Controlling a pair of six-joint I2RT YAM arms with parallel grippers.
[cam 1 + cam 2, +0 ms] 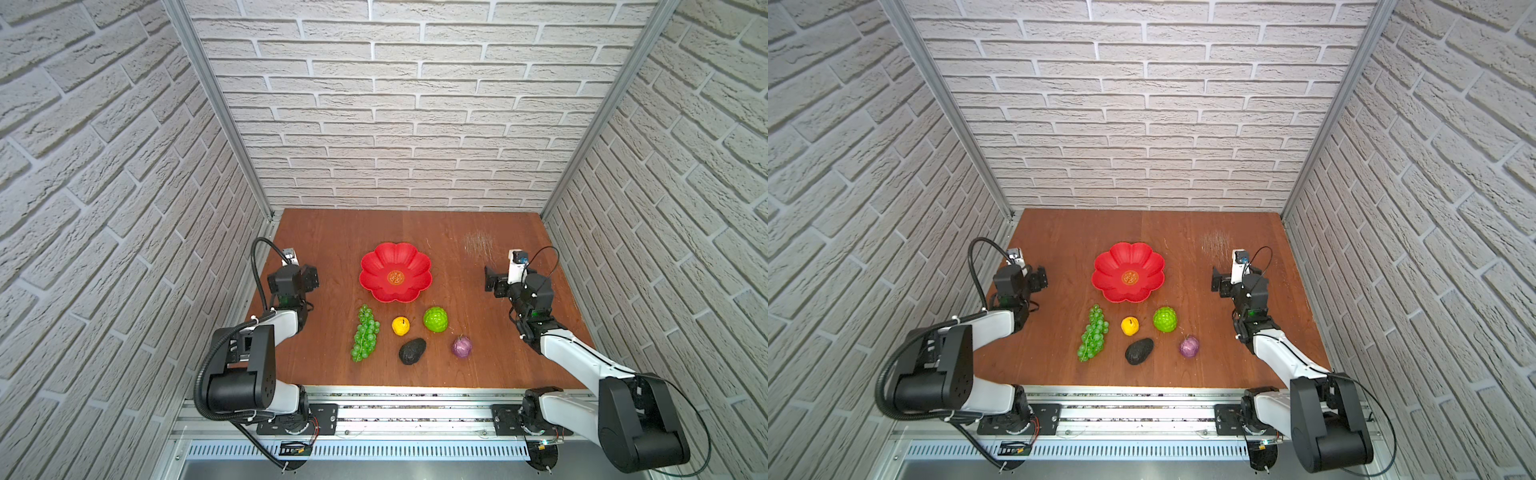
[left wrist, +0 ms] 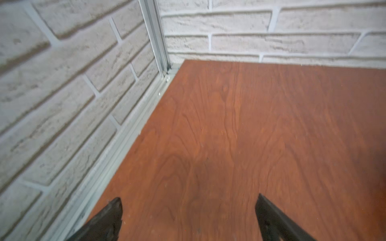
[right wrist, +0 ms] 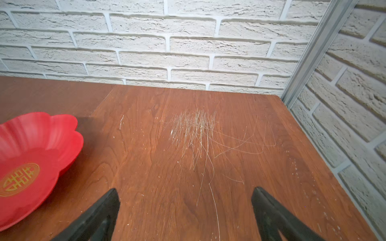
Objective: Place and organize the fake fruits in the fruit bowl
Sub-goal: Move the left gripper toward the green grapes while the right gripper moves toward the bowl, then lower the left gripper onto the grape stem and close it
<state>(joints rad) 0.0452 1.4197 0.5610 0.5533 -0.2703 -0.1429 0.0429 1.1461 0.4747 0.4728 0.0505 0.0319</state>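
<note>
Left gripper (image 1: 310, 279) and right gripper (image 1: 491, 279) are both wide open and hold nothing, one on each side of the fruit bowl (image 1: 376, 266). The bowl interior shows only its gold emblem (image 1: 395, 277). The grape bunch (image 1: 365, 334), yellow fruit (image 1: 400, 326), green ball (image 1: 435, 319), avocado (image 1: 412, 351) and purple bulb (image 1: 462, 347) lie separately on the worktop (image 1: 457, 374), near the bowl on the robot's side.

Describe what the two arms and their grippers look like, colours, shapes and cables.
Both arms share a build: white links, seen on the left arm and right arm, between bulky black joint housings. The left gripper and right gripper each have two black tapered fingers. A thick corrugated black hose runs along the left arm; a thin black wire loops at the right wrist.
</note>
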